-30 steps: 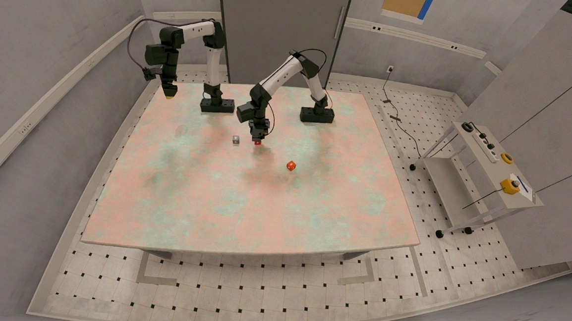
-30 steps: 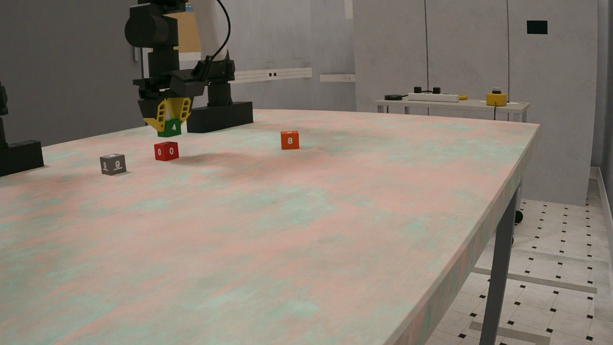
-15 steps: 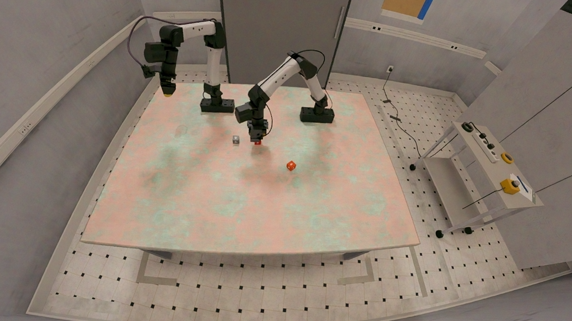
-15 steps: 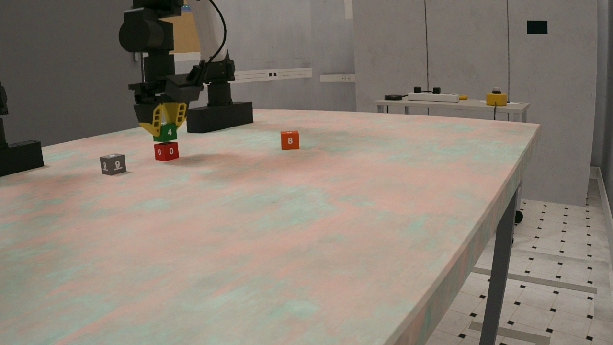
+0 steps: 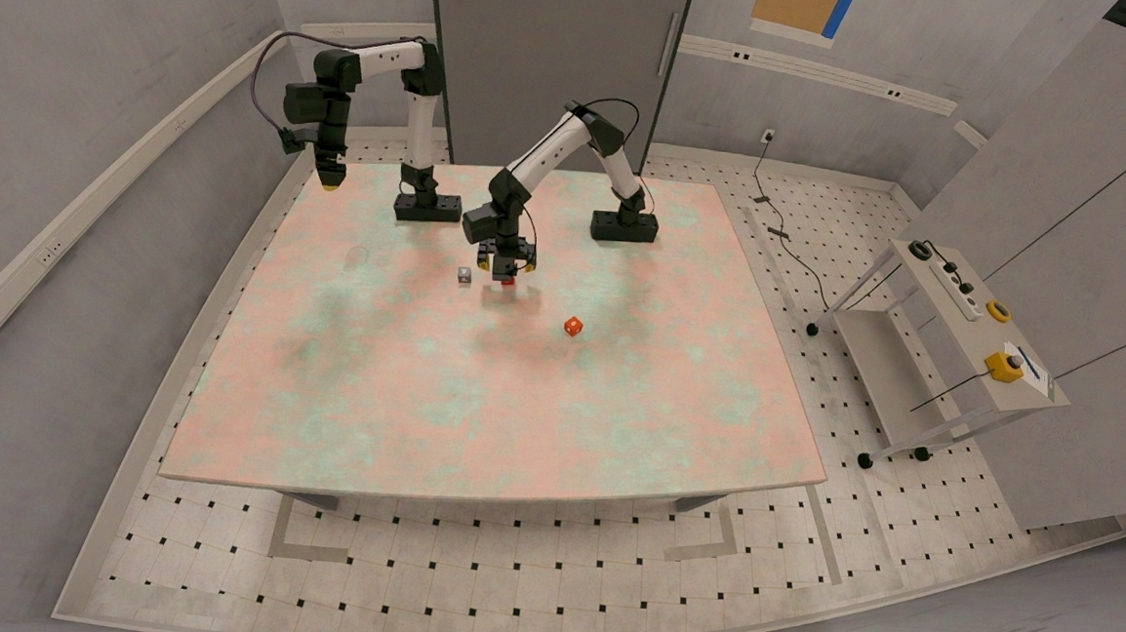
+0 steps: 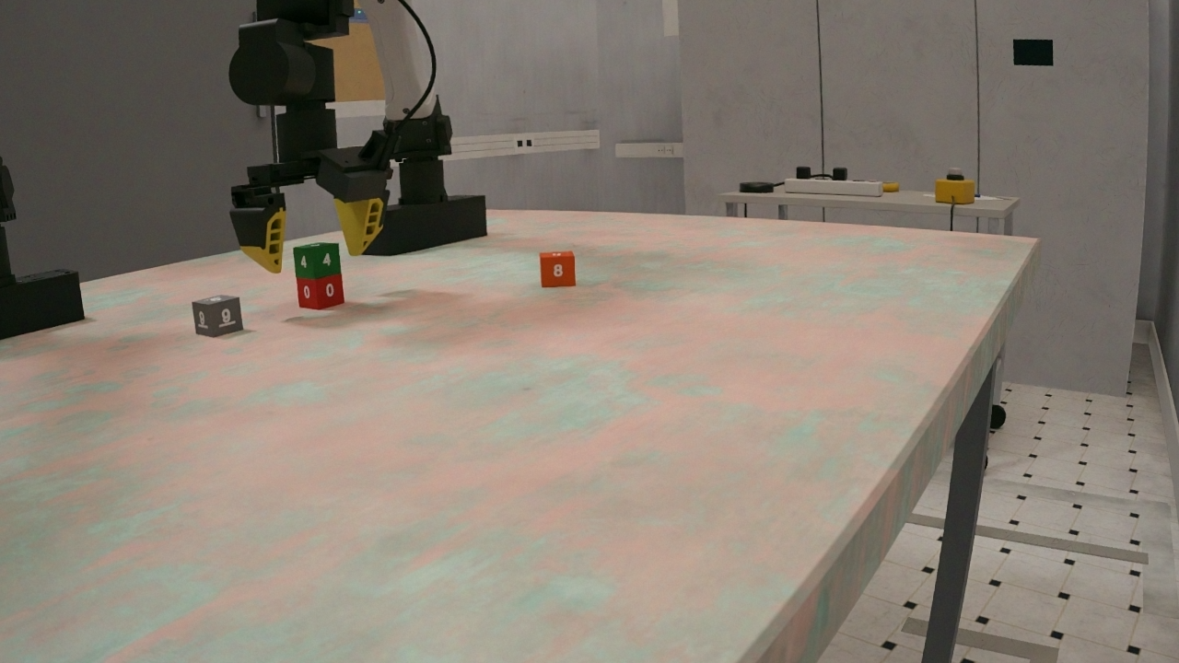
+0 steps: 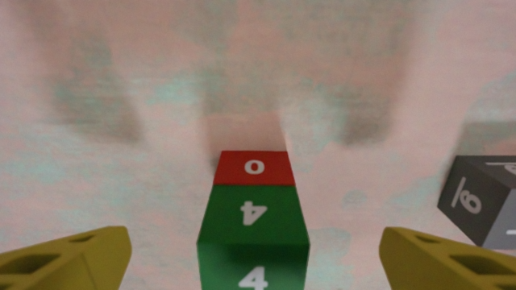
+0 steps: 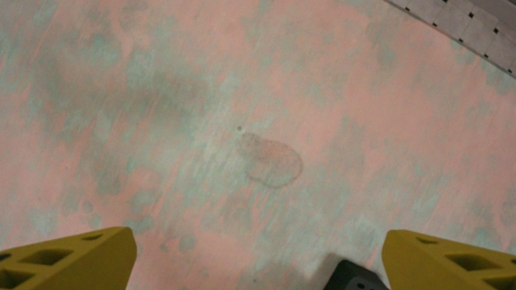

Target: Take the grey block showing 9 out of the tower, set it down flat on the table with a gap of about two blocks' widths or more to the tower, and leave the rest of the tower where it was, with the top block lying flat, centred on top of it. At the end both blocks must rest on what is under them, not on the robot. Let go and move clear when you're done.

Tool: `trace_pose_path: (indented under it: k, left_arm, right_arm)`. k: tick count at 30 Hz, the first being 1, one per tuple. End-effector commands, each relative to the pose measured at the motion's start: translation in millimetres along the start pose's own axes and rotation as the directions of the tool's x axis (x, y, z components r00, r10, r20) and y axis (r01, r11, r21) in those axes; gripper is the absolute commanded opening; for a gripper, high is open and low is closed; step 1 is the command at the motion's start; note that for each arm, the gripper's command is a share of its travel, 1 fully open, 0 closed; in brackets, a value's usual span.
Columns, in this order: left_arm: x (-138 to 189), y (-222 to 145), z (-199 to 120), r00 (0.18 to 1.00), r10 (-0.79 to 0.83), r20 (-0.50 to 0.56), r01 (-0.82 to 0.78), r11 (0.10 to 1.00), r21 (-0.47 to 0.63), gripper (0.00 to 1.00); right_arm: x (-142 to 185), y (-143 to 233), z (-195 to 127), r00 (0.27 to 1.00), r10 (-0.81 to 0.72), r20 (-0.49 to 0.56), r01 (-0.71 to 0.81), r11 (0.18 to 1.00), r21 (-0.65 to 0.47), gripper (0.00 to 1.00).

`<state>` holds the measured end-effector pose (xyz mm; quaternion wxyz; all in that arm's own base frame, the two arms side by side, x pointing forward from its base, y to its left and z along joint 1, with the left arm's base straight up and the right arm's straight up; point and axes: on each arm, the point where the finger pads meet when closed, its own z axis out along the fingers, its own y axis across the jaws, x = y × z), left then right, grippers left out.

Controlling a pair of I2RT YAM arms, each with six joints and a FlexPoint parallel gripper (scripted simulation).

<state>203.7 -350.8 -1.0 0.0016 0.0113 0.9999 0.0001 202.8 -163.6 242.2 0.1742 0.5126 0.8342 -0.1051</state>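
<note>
On the counter point(image 5: 490, 414) point(image 6: 495, 461) point(image 7: 161, 60) point(image 8: 181, 101), the spread left pincer point(image 5: 506, 265) point(image 6: 317, 255) point(image 7: 255, 238) straddles the green 4 block point(image 6: 317, 260) point(image 7: 253, 217), stacked on the red 0 block point(image 5: 507, 281) point(image 6: 321, 292) point(image 7: 254, 167); an uneven withdrawal could knock it. The grey 9 block point(image 5: 464, 275) point(image 6: 217, 316) point(image 7: 476, 197) lies apart. The right pincer point(image 5: 329, 185) point(image 8: 258, 242) is spread.

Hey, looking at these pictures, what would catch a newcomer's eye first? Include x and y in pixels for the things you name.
Probably the green block point(image 6: 317, 261) point(image 7: 253, 238) stacked on the red block point(image 5: 507, 281) point(image 6: 321, 292) point(image 7: 254, 167), under the open left gripper point(image 5: 506, 266) point(image 6: 315, 247) point(image 7: 255, 238). Next, the grey block point(image 5: 464, 275) point(image 6: 217, 316) point(image 7: 480, 197) on the table to one side, and the orange block point(image 5: 573, 325) point(image 6: 557, 269) alone on the other side.
</note>
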Motion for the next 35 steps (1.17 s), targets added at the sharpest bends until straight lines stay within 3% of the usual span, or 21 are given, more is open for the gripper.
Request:
trace_pose_path:
  k: [1, 4, 14, 18, 35]
  left_arm:
    - [-8, -8, -30, 0.999, -0.017, 0.031, 0.016, 0.999, 0.052, 1.0]
    - [-5, -6, -31, 1.0, -0.008, 0.027, 0.007, 0.999, 0.044, 1.0]
    - [-4, -6, -85, 0.999, -0.012, 0.032, 0.01, 0.999, 0.053, 1.0]
    - [0, -2, -65, 1.0, -0.009, 0.001, 0.009, 1.0, 0.003, 1.0]
    - [-1, -1, -68, 1.0, -0.004, 0.005, 0.004, 1.0, 0.008, 1.0]
  right_arm:
    - [-3, 2, -2, 1.0, 0.007, 0.009, -0.007, 1.0, -0.008, 1.0]
    - [-3, 2, -2, 1.0, 0.007, 0.009, -0.007, 1.0, -0.008, 1.0]
    - [-3, 2, -2, 1.0, 0.007, 0.009, -0.007, 1.0, -0.008, 1.0]
    - [-3, 2, -2, 1.0, 0.007, 0.009, -0.007, 1.0, -0.008, 1.0]
    - [-2, 1, -2, 1.0, 0.005, 0.009, -0.005, 1.0, -0.006, 1.0]
